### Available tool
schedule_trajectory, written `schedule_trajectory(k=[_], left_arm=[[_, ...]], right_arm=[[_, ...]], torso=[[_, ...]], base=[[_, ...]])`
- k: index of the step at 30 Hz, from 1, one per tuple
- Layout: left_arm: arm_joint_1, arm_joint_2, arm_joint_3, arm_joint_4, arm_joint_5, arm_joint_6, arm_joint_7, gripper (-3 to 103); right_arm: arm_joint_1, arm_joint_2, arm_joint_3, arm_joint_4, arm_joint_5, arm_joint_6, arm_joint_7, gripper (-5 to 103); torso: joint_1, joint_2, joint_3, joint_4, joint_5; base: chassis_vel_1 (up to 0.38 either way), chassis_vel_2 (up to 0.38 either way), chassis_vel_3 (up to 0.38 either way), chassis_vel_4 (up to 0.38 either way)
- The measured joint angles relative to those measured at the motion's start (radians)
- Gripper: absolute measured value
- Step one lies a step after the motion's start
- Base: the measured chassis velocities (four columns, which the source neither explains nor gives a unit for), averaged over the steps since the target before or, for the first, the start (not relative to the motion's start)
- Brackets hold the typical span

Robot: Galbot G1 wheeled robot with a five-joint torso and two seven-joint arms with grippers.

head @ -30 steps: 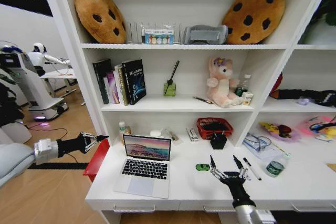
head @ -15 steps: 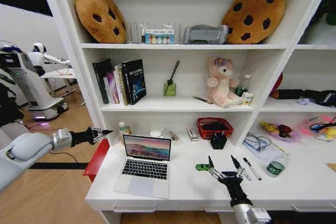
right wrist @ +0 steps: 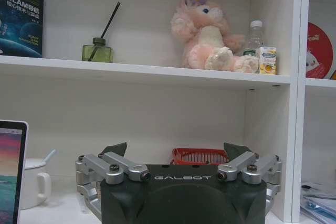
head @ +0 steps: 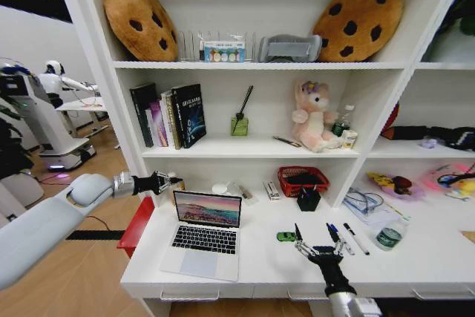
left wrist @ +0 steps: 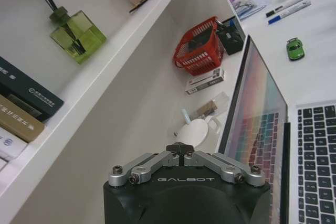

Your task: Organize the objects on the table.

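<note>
An approach step appears to be in hand, with nothing gripped yet. The right hand is held spread wide and empty well above the counter, with the car just beside its left finger and the pens just beyond its right finger. The left hand is held pinched closed and empty, beside the laptop's screen edge; judged next, the right hand must be centred over one item.

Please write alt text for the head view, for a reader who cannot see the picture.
A white desk under white shelving holds an open laptop, a tiny green toy car and pens. The right claw hovers open above the desk's front edge, between the car and the pens. The left claw is shut, reaching in just left of the laptop screen.
</note>
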Motion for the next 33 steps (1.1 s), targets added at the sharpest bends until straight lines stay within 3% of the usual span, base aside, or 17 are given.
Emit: schedule_trajectory(k=[3,5,8,14,18,21,33], left_arm=[[-0.054,-0.011,0.044,0.017,-0.006,0.006,0.033,0],[-0.136,-0.040,0.101,0.052,0.010,-0.008,0.076,0],[-0.212,-0.071,0.154,0.097,0.014,-0.029,0.095,0],[-0.288,-0.103,0.216,0.153,0.022,-0.043,0.156,0],[-0.296,-0.097,0.228,0.152,0.035,-0.038,0.203,0],[-0.279,-0.078,0.220,0.130,0.091,-0.015,0.266,0],[-0.228,-0.018,0.161,0.081,0.088,0.022,0.368,0]], right_arm=[[0.000,0.000,0.001,0.000,-0.001,-0.001,0.021,100],[0.001,0.000,0.002,-0.002,-0.001,-0.002,0.034,100],[0.001,0.002,0.004,-0.002,-0.001,-0.003,0.039,100],[-0.003,0.006,0.008,-0.003,-0.001,-0.001,0.046,100],[-0.002,0.007,0.010,-0.004,-0.001,0.000,0.049,100],[-0.003,0.016,0.009,-0.006,0.000,0.002,0.057,100],[-0.002,0.032,0.005,-0.010,0.000,0.003,0.057,100]], torso=[[0.000,0.000,0.000,0.0003,0.0001],[0.000,0.000,0.000,-0.0001,0.0000],[0.000,0.000,0.000,-0.0005,0.0001],[0.000,0.000,0.000,-0.0004,0.0000],[0.000,0.000,0.000,-0.0002,0.0001],[0.000,0.000,0.000,0.0001,-0.0001],[0.000,0.000,0.000,-0.0002,-0.0001]], base=[[0.000,0.000,0.000,0.000],[0.000,0.000,0.000,0.000],[0.000,0.000,0.000,0.000],[0.000,0.000,0.000,0.000],[0.000,0.000,0.000,0.000],[0.000,0.000,0.000,0.000],[0.000,0.000,0.000,0.000]])
